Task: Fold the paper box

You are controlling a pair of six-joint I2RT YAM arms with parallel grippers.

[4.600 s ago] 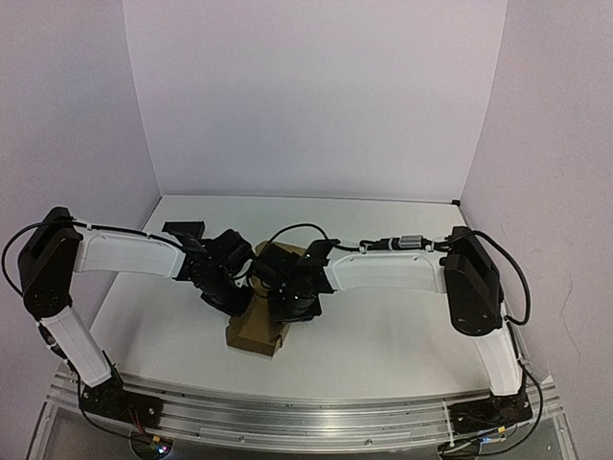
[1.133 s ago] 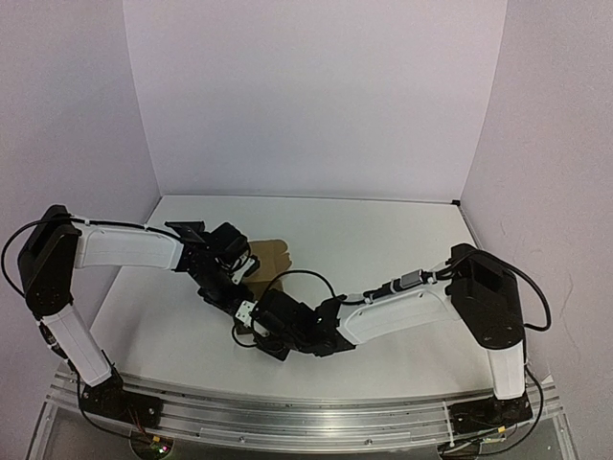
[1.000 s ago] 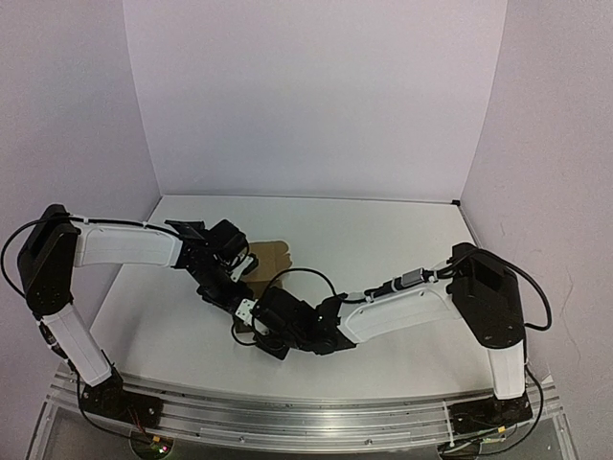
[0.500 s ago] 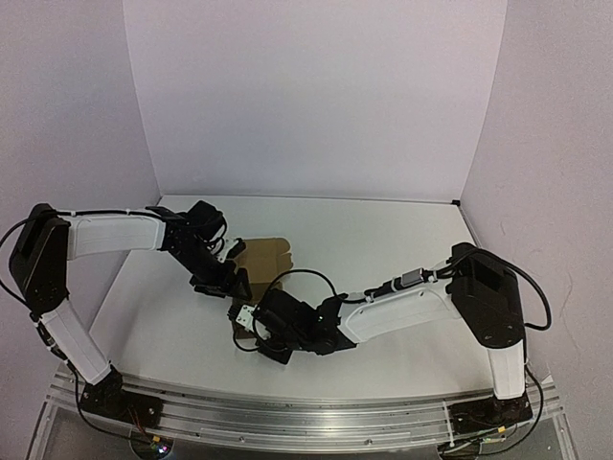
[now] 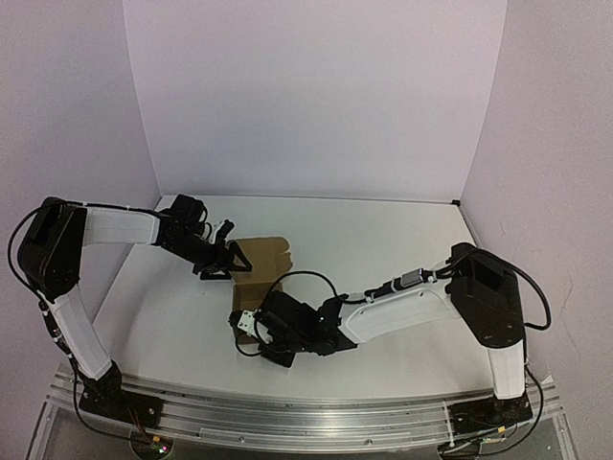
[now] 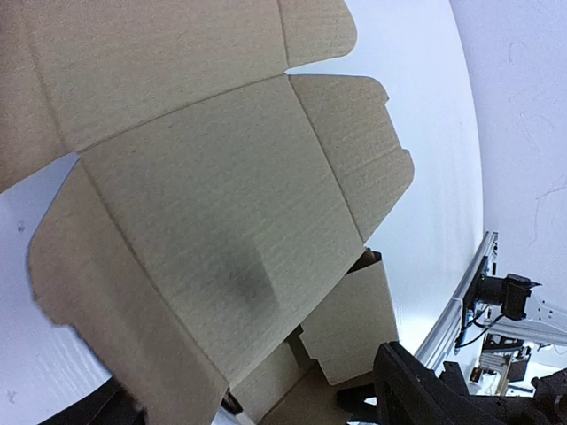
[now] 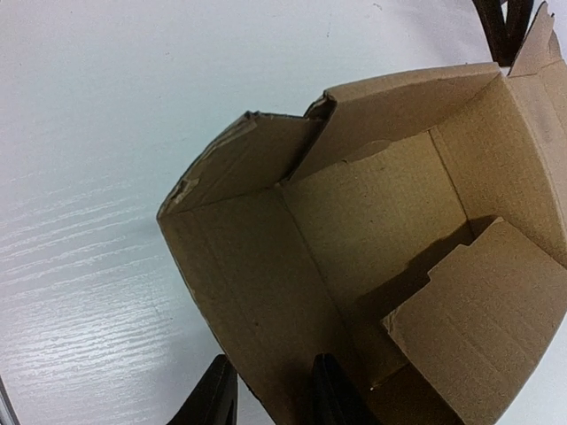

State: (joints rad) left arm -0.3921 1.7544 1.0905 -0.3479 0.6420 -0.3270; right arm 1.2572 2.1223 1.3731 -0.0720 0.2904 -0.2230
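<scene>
The left gripper (image 5: 233, 247) is spread, its two fingers wide apart with the edge of the box's lid between them; it hangs above the white table (image 5: 402, 240); the rest of the paper box (image 5: 266, 257) is just to the right of its fingertips, and I cannot tell if they touch the cardboard; in the left wrist view the lid panel with its side flaps fills nearly all the space in front of this gripper; the box is open, with its walls raised; the right gripper (image 5: 253, 333) is at the near side of the box and straddles the near wall; in the right wrist view one finger (image 7: 218, 400) is outside this wall and the other is inside.
</scene>
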